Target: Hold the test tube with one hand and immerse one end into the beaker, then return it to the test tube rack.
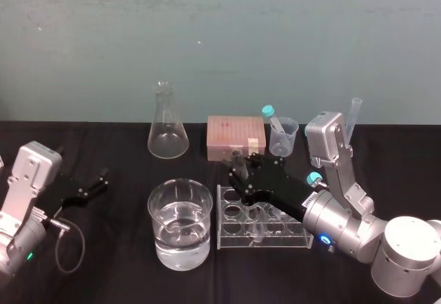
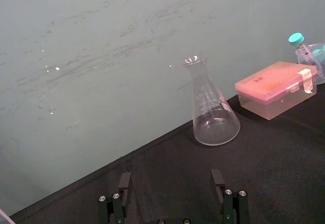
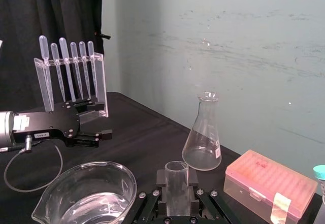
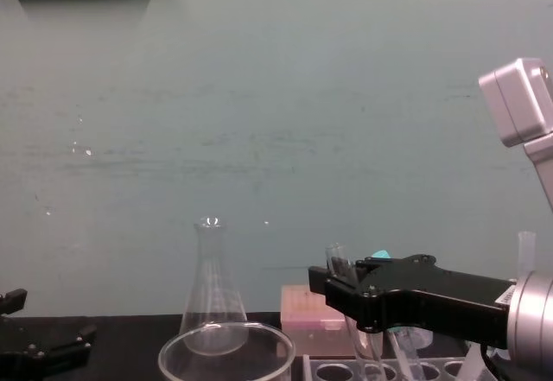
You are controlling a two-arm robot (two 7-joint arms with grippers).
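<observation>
Test tube point(image 3: 176, 177) clamped in right claw point(image 1: 241, 169), lower end at rack point(image 1: 229, 239).

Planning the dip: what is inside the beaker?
The beaker holds clear liquid in its lower part, nothing else; its floor shows through the liquid. The right gripper clamps the test tube at the rack; the left gripper lies parked.

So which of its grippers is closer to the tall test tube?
The right gripper: it clamps the test tube over the rack. The left gripper rests open, far off to the tube's left.
</observation>
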